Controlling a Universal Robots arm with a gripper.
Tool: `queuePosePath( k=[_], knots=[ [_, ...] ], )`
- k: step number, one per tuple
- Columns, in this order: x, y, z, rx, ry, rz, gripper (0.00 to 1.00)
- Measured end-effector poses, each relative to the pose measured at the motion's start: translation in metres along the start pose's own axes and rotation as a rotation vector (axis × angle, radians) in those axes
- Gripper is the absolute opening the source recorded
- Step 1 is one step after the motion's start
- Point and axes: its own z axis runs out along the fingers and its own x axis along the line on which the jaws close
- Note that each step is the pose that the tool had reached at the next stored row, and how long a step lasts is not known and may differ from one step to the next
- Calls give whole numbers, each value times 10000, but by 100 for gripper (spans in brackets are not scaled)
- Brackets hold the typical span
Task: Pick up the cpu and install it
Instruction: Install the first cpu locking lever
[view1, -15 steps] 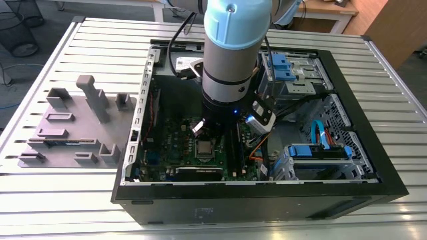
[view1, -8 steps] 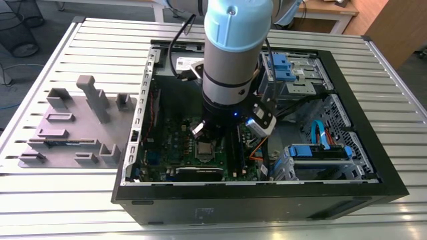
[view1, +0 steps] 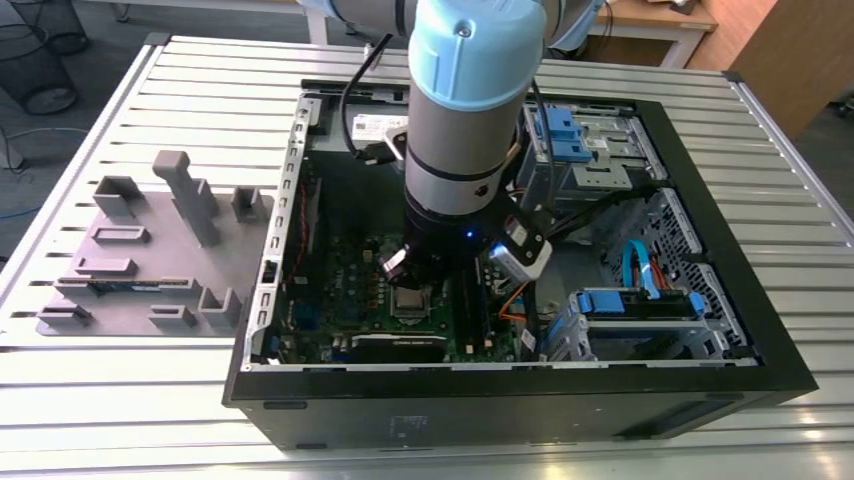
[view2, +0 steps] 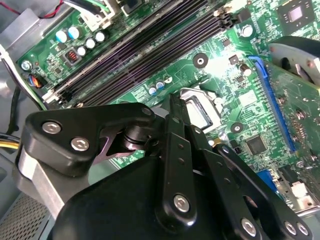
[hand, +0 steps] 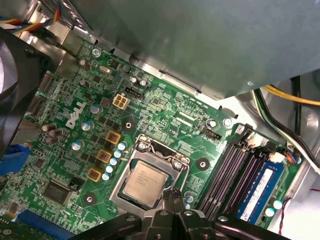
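Jaws: closed, finger tips pressed together with nothing between them, right above the near edge of the socket in the first wrist view.
Gripper (hand: 172, 194): black linkage, pointed straight down at the motherboard; also seen from behind in the second wrist view (view2: 176, 112).
Cpu (hand: 145, 182): square, dull silver top, lying flat inside the socket, just beside the finger tips; contact with them cannot be told.
Socket frame (hand: 150, 150): metal, around the cpu, with two screws on its far edge.
Arm (view1: 467, 110): pale blue and grey, standing nearly upright, reaching down into the open computer case from above, wrist low over the board.
Motherboard (hand: 165, 107): green, flat on the case floor; long dark memory slots (hand: 232, 170) beside the socket, one carrying a blue memory stick (hand: 260, 192).
Computer case (view1: 534, 385): black, lying on its side with the panel off, blue drive brackets toward the exterior view's right.
Grey fixture tray (view1: 147, 250): on the slatted metal surface (view1: 120, 400), at the exterior view's left of the case, apart from it.
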Motion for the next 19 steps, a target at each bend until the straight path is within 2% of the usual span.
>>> queuePosePath(
  k=[19],
  knots=[
    [-3, -10, 30, 0, -3, 91, 11]
  ],
)
